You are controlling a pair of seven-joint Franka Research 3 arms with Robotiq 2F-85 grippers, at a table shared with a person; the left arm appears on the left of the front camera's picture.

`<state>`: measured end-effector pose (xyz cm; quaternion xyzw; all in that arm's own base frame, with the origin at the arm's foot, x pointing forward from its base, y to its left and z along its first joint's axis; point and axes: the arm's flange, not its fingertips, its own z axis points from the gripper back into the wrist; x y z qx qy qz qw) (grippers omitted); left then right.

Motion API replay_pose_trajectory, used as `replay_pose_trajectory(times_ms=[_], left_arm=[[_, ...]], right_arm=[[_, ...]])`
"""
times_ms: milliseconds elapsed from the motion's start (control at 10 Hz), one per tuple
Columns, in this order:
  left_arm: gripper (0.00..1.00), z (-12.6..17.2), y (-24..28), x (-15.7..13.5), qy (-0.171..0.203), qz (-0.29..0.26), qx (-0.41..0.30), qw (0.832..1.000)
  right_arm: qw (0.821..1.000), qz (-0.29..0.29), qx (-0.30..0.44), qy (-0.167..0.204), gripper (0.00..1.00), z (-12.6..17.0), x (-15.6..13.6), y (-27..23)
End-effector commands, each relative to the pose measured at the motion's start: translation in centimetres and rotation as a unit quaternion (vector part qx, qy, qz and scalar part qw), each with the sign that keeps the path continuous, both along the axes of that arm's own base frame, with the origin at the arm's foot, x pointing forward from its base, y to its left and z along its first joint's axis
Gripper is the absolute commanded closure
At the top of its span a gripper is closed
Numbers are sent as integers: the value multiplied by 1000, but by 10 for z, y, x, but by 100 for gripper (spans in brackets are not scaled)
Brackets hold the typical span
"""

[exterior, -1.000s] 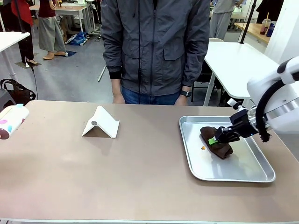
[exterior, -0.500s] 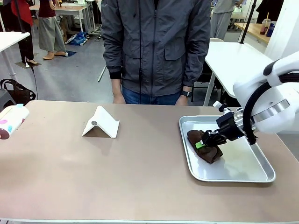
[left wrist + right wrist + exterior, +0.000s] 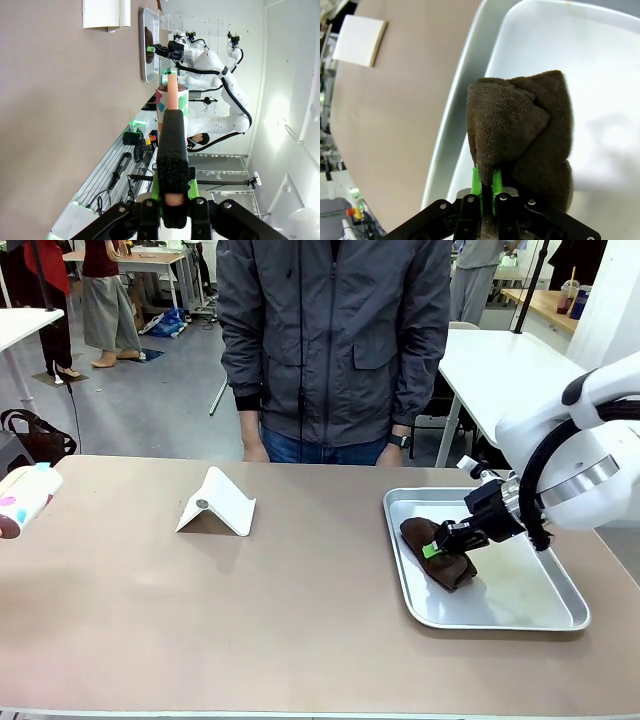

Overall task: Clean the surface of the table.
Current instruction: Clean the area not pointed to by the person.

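Observation:
The brownish table [image 3: 300, 630] stretches across the front view. On its right side lies a silver tray [image 3: 520, 618] with a dark brown cloth [image 3: 447, 565] in its left half. My right gripper [image 3: 432, 548] is shut on a fold of that cloth; in the right wrist view the green pads [image 3: 476, 181] pinch the cloth [image 3: 520, 125] over the tray [image 3: 470, 75]. My left gripper [image 3: 172, 114] is shut on the handle of a patterned cup [image 3: 181, 100], and that cup [image 3: 22, 498] shows at the table's far left edge.
A white folded stand [image 3: 216, 502] sits on the table's left middle. A person in a grey jacket [image 3: 335, 340] stands at the far edge with both hands hanging down by it. White tables stand behind at the right.
My right gripper has dragged the brown cloth from the tray's middle to its left half, then nearly stopped. The cup at the far left has not moved.

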<state>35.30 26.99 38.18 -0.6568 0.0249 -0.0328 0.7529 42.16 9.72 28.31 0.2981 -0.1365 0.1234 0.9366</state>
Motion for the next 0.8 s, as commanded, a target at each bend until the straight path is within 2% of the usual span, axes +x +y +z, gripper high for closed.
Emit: replay_pose_trajectory(times_ms=[0, 400, 700], left_arm=[[78, 5, 2, -4, -5, 1, -8, 1000], [78, 5, 2, -4, -5, 1, -8, 1000], [78, 5, 2, -4, -5, 1, -8, 1000]], right_arm=[[999, -7, -40, -19, 91, -7, -2, -8], [998, -44, -48, -9, 91, -3, 3, -44], [993, -109, -37, -14, 91, -2, 9, -76]])
